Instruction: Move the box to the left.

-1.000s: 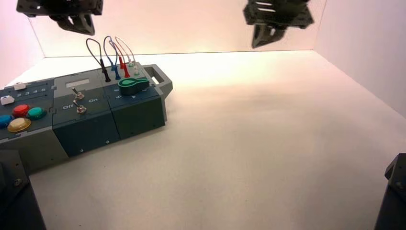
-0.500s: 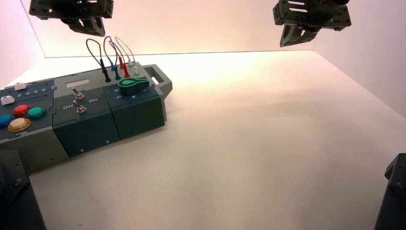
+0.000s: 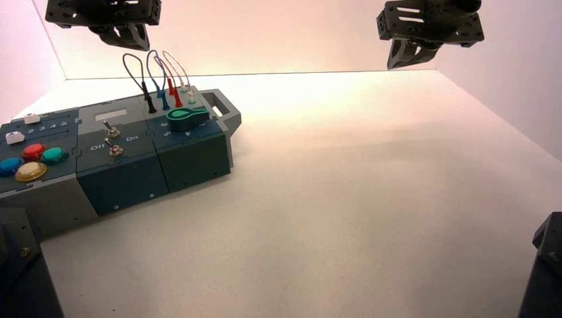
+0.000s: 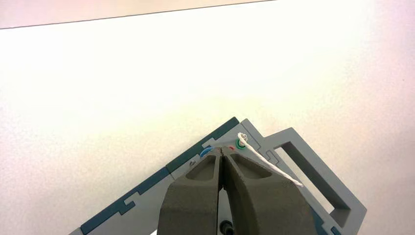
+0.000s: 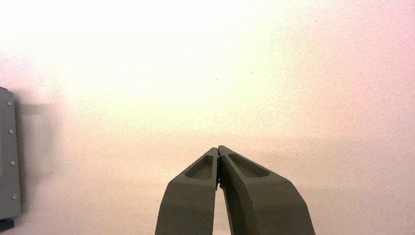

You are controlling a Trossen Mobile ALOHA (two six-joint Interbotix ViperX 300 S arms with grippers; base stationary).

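Observation:
The box (image 3: pixel 192 159) is long, dark teal and grey, and lies at the table's left side with its left end cut off by the picture's edge. On it I see coloured round buttons (image 3: pixel 33 151), two toggle switches (image 3: pixel 112 132), a green knob (image 3: pixel 187 117), looped wires (image 3: pixel 156 73) and a grey end handle (image 3: pixel 222 109). My left gripper (image 3: pixel 126 36) hangs shut high above the wires. In the left wrist view its tips (image 4: pixel 221 152) meet over the box's wire corner (image 4: pixel 303 166). My right gripper (image 3: pixel 404 56) hangs shut above the far right, over bare table (image 5: pixel 218 148).
White walls close in the white table (image 3: pixel 371 199) at the back and on both sides. Dark arm bases stand at the near left (image 3: pixel 20 265) and near right (image 3: pixel 547 265) corners. A grey edge of the box (image 5: pixel 9 156) shows in the right wrist view.
The right gripper has swung to the right. The left gripper has moved slightly to the right. The box lies where it was.

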